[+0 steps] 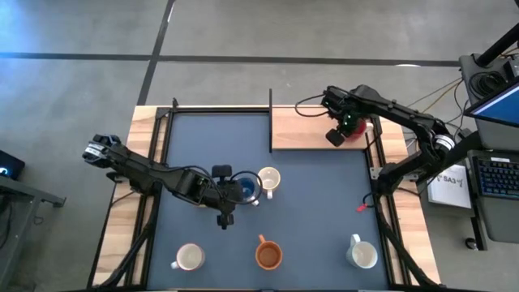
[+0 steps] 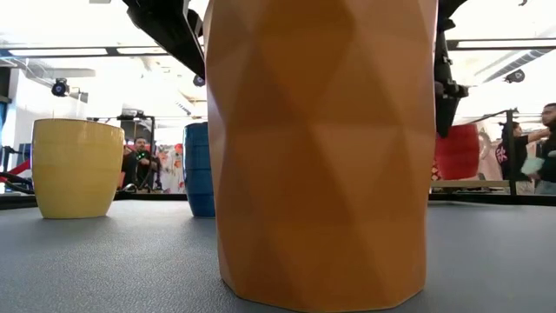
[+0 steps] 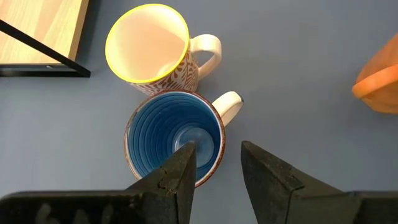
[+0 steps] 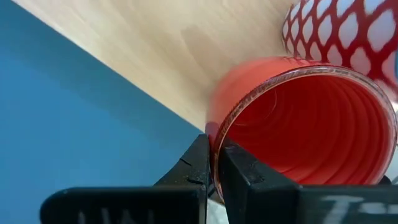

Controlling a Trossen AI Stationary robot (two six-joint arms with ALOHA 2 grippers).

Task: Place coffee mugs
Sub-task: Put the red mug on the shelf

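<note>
A blue mug (image 3: 168, 130) stands upright on the blue mat, touching a yellow-rimmed patterned mug (image 3: 149, 43) beside it. My left gripper (image 3: 217, 149) is open over the blue mug's near rim, one finger above its inside and one outside; I see no touch. At the far right, a red mug (image 4: 311, 124) is on the wooden board (image 1: 300, 130), and my right gripper (image 1: 345, 130) is shut on it. A red-and-white patterned mug (image 4: 342, 31) stands just behind it. My right gripper pinches the red mug's rim (image 4: 222, 127) between its two fingers, one finger outside the wall and one inside. The fingers come from above, pointing down. Whether the mug's base still rests on the wooden board, I cannot tell.
An orange-brown mug (image 1: 268, 255) stands at the near middle, close in front of the low camera. White-lined mugs stand near left (image 1: 189, 258) and near right (image 1: 362, 253). A small red object (image 1: 362, 208) lies on the mat at the right. A thin upright rail (image 1: 270, 122) borders the board.
</note>
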